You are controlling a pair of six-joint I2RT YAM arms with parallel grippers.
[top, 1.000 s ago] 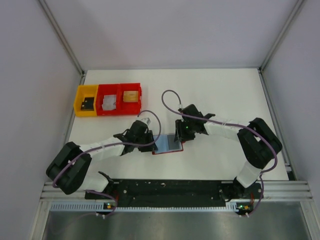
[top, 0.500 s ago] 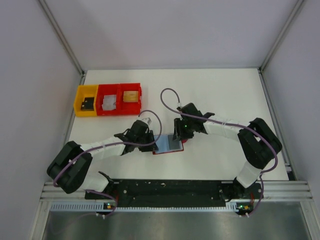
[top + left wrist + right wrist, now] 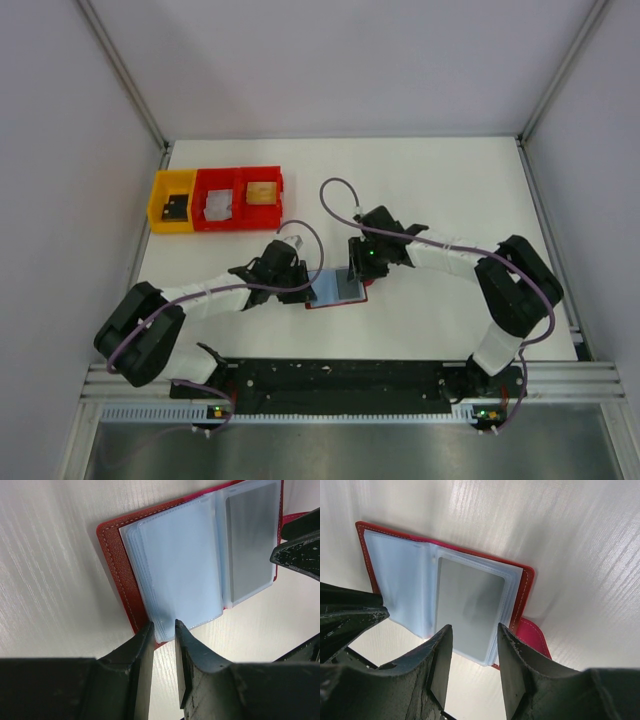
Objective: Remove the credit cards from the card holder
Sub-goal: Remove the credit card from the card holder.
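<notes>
card holder [image 3: 335, 290] lies open on the table [image 3: 450, 180], left gripper [image 3: 162, 630] nearly closed at its left edge (can't tell if it's pinching), right gripper [image 3: 474, 629] open astride the grey card [image 3: 470, 605] on the right, so i'd pin the left half and slide that card out flat.

Top view high, downward; wrist views close (seemingly opposed), sharing card holder [image 3: 190, 555].
</notes>
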